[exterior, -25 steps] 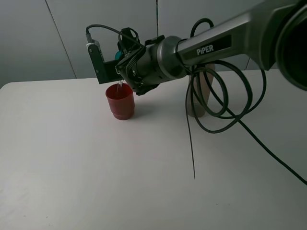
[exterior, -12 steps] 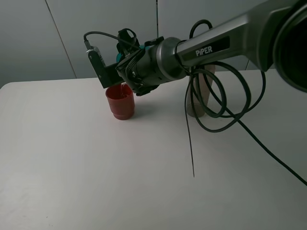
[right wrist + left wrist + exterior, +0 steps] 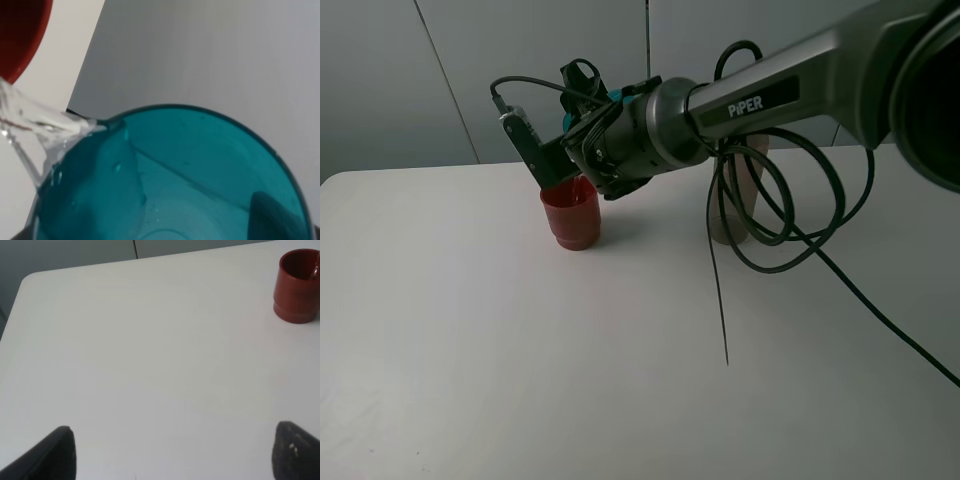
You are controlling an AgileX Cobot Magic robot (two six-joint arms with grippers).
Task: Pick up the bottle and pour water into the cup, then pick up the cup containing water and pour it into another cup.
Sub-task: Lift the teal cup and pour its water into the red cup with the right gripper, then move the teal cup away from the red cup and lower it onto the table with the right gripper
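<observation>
- The second pour is judged to be under way: the teal cup (image 3: 170,175) is seen tipped hard over in the right wrist view, with a tongue of water (image 3: 35,127) spilling off its lip toward the red cup (image 3: 570,212).
- In the high view, the right gripper (image 3: 582,135) is held just above and behind the red cup's rim, having reached across to the left half of the table (image 3: 520,350). Only a sliver of teal is visible among the wrist hardware there.
- The right gripper is taken to be clamped on the teal cup (the cup fills the wrist view at a fixed, tilted attitude, though the finger contact itself is hidden).
- The bottle (image 3: 732,200) is seen standing upright on the table behind the looped cable (image 3: 790,200), well apart from both cups. The first pour is therefore judged complete.
- Water remaining in the teal cup: some is seen pooled at the low side, so the transfer is not yet finished.
- The left gripper (image 3: 172,450) is seen spread wide and empty over bare table, both dark fingertips (image 3: 55,455) at the frame's edge, the red cup well away from it.
- Left to do, as judged: emptying the teal cup, righting it, setting it down.
</observation>
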